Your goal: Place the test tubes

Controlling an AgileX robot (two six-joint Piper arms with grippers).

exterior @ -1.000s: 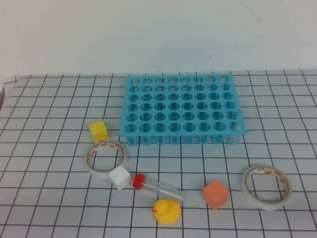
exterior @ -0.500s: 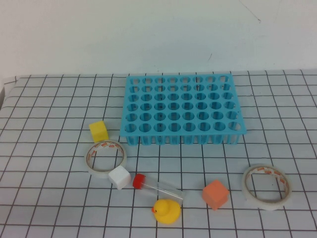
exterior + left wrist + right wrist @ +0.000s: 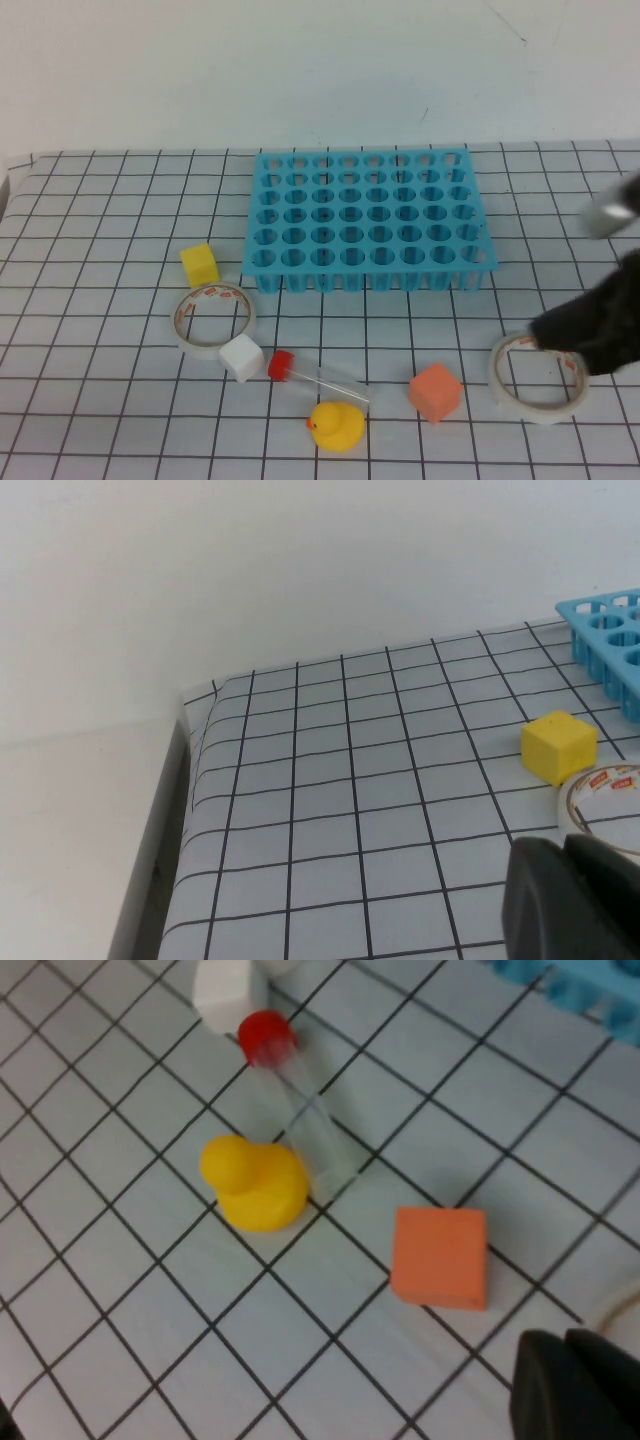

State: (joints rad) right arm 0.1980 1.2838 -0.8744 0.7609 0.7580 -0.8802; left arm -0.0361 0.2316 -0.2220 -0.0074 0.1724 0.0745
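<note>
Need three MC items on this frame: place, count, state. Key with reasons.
1. The test tube lies: A) in the rack B) inside a tape roll C) on the table between white cube and rubber duck.
2. Tape rolls in view: A) two B) three C) four.
3. The right gripper is: A) shut on the tube B) open, empty, over the right tape roll C) open around the duck.
Key: C, it lies flat, rack empty; A, one each side; B, fingers apart, nothing held. Left gripper: open, out of the high view.
</note>
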